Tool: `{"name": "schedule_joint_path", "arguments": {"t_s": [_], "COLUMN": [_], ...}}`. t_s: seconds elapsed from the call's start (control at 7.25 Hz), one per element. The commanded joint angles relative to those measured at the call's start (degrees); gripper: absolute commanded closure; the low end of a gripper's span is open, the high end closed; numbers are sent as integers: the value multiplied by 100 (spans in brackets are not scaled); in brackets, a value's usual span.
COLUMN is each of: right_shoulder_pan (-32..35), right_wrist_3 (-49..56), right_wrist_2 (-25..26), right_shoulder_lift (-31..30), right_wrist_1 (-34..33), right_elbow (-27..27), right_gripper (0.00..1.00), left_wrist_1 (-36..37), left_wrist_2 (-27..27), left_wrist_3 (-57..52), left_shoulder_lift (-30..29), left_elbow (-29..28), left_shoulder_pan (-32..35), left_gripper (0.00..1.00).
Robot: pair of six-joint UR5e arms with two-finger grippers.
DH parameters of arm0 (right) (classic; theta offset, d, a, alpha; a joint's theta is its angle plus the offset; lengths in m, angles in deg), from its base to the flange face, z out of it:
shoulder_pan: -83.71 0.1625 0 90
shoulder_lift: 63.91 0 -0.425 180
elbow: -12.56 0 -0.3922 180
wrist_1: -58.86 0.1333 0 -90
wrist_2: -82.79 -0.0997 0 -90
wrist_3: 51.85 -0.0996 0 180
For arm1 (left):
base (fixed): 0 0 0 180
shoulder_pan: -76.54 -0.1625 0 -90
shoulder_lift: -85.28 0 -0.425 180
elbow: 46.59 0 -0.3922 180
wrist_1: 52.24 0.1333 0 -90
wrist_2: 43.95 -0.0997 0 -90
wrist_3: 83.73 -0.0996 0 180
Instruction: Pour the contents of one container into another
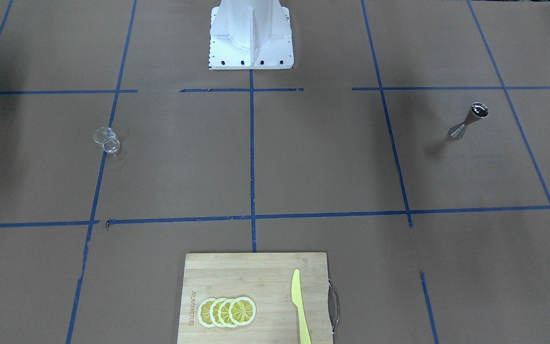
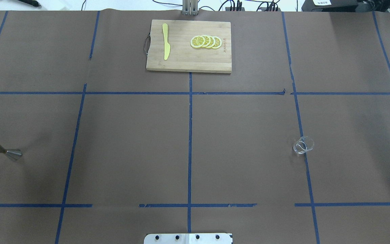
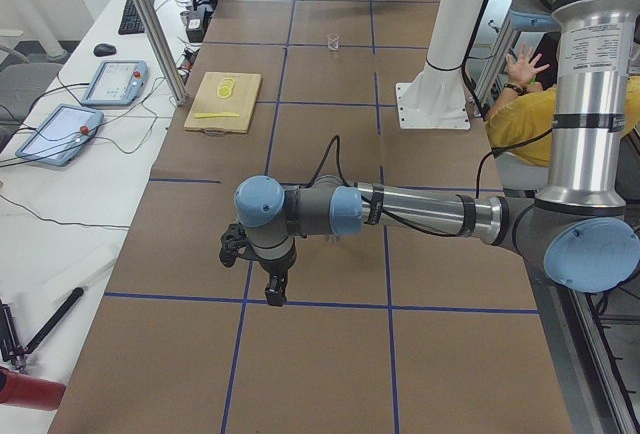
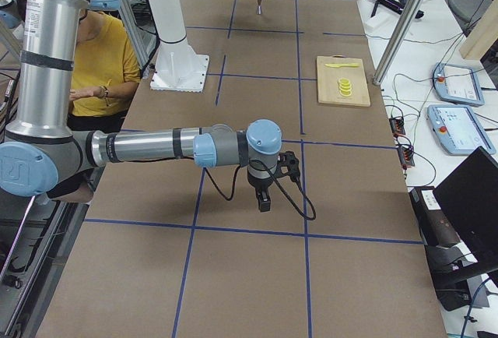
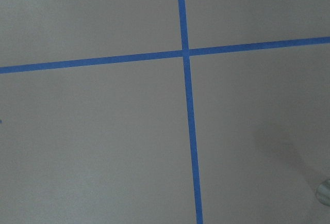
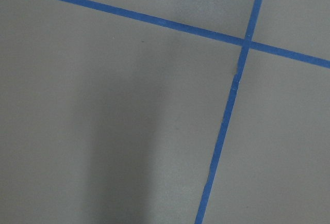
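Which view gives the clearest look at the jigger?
Exterior front-facing: the jigger stands upright and unobstructed, waist and open top plain. Overhead shows it whole too, but at the frame's left edge. Exterior right shows it tiny and far. Exterior left and both wrist views show nothing clearly identifiable as it.

On the table point(image 2: 130, 135), the jigger point(image 2: 0, 150) stands inward of the left tool point(image 3: 272, 289) and the glass cup point(image 2: 303, 145) inward of the right tool point(image 4: 264, 202), well apart; cutting board point(image 2: 181, 57) at far edge between tools, carrying knife point(image 2: 165, 40) on the left-tool side of the lemon slices point(image 2: 206, 41).
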Motion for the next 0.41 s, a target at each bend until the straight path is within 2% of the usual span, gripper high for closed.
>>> {"name": "schedule_joint_path", "arguments": {"t_s": [0.0,0.28], "right_shoulder_pan": [7,7], "right_wrist_3": [-19,-19], "right_wrist_2": [-17,-8], "right_shoulder_lift": [8,-1], "right_wrist_1": [29,30], "right_elbow": [-14,-172], "right_gripper": [0,0], "left_wrist_1": [-27,-27], "left_wrist_2": [-7,-16], "left_wrist_3": [14,14], "left_shoulder_lift": [-37,-46], "left_elbow": [11,29], "left_shoulder_pan": [-10,-11], "left_gripper": [0,0]}}
